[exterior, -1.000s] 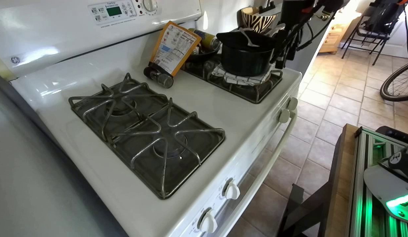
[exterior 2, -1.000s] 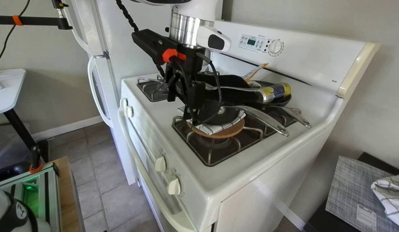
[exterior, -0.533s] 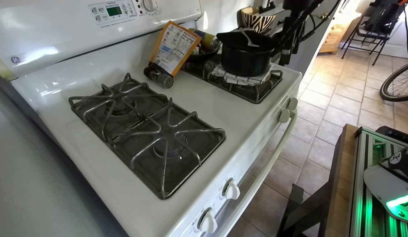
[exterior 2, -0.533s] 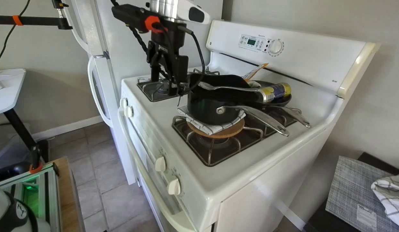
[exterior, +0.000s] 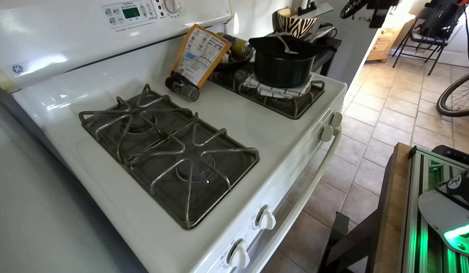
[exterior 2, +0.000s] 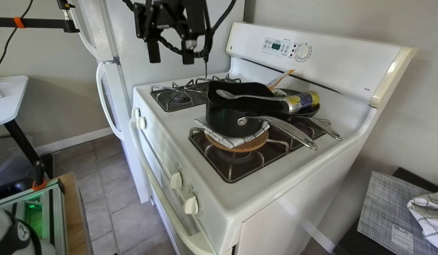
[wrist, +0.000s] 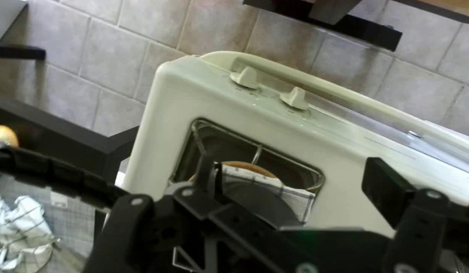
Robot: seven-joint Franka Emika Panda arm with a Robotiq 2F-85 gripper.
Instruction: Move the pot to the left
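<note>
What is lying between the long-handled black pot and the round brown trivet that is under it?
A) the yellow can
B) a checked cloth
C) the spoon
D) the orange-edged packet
B: in an exterior view the checked cloth sticks out beneath the long-handled black pot and overlaps the round brown trivet.

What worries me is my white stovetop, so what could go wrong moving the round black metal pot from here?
The silver metal spoon lying across the top of the pot could slide off. Beneath the pot, the white checked cloth on a round brown trivet might bunch or drag along.
</note>
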